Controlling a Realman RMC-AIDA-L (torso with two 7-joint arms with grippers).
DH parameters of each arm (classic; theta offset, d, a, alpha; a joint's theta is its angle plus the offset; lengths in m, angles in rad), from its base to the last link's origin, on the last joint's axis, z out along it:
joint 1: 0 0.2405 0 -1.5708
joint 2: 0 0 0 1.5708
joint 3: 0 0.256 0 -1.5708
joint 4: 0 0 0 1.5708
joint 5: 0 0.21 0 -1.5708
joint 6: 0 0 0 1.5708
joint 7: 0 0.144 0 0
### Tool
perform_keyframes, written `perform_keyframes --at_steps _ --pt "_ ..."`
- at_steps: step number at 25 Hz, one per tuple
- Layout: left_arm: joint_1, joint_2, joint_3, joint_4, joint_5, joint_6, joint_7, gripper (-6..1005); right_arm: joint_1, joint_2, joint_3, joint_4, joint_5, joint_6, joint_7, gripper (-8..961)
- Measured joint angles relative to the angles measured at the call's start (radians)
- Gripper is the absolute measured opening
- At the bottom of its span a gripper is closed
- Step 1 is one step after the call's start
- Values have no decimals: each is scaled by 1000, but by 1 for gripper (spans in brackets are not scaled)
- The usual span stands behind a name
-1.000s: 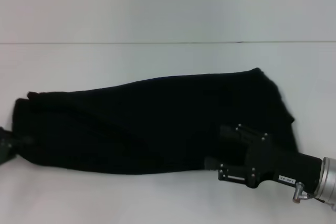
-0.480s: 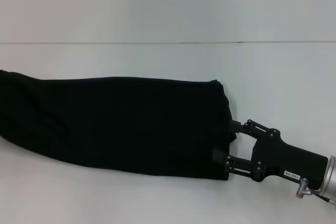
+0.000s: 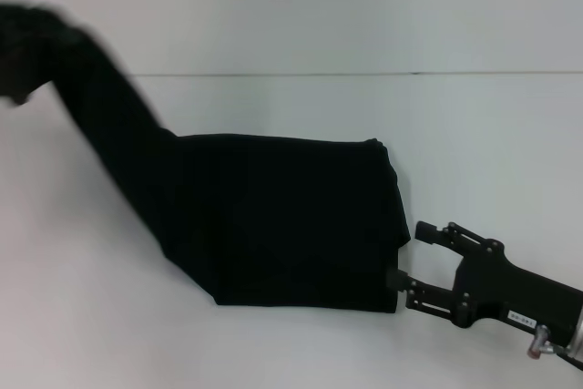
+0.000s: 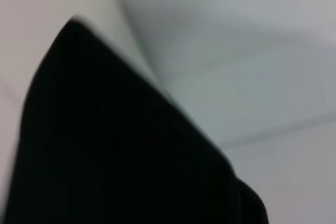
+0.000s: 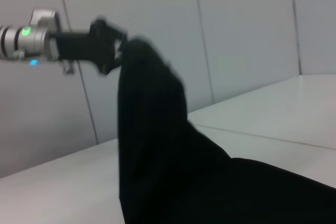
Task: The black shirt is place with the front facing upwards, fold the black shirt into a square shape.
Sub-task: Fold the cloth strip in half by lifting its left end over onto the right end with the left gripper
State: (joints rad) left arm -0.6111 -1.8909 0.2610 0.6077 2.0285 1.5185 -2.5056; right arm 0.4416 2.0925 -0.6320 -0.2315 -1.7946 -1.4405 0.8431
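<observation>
Black cloth is pretty much all there is to look at here: the black shirt (image 3: 291, 220) is folded into a long band on the white table (image 3: 474, 125), and its right-hand part lies flat with a neat straight edge toward the robot's right. The other end is up in the air, pulled high off the table toward the robot's left so the cloth climbs in a steep diagonal from the flat part to the upper left corner of the head view. From the right wrist view you can see why: the left gripper (image 5: 118, 45) is up there with the shirt's end bunched in it, fingers closed on the cloth, and the shirt (image 5: 157, 150) hangs down from it in a thick drape to the table. The left wrist view is just a blurry mass of the black shirt (image 4: 115, 150) close up against the pale wall and table, no fingers showing there. The right gripper (image 3: 408, 254) sits low at the table just beside the shirt's right edge, near the corner closest to the robot. Its two fingers are spread apart with nothing between them, and the nearer fingertip looks like it's touching or almost touching the cloth edge, I can't tell which. No lettering or label shows on the shirt from any of these angles, it's all plain black on the side facing up
</observation>
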Motion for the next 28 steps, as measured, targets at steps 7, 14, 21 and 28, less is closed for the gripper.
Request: perform_keyframes --at_steps 7,14,21,28 --pt "-169 -156 217 11 -15 -20 44 99 -57 -4 43 -8 0 -30 1 884" --pt "-159 -278 479 -137 -25 -195 136 99 -92 -6 64 -11 -1 -68 10 884" --pt "-166 -284 514 -345 -71 -256 248 95 -99 -6 65 -11 -3 -60 13 885" --pt "-142 -282 522 -348 -159 -188 333 114 -101 -6 74 -11 -1 -57 13 885"
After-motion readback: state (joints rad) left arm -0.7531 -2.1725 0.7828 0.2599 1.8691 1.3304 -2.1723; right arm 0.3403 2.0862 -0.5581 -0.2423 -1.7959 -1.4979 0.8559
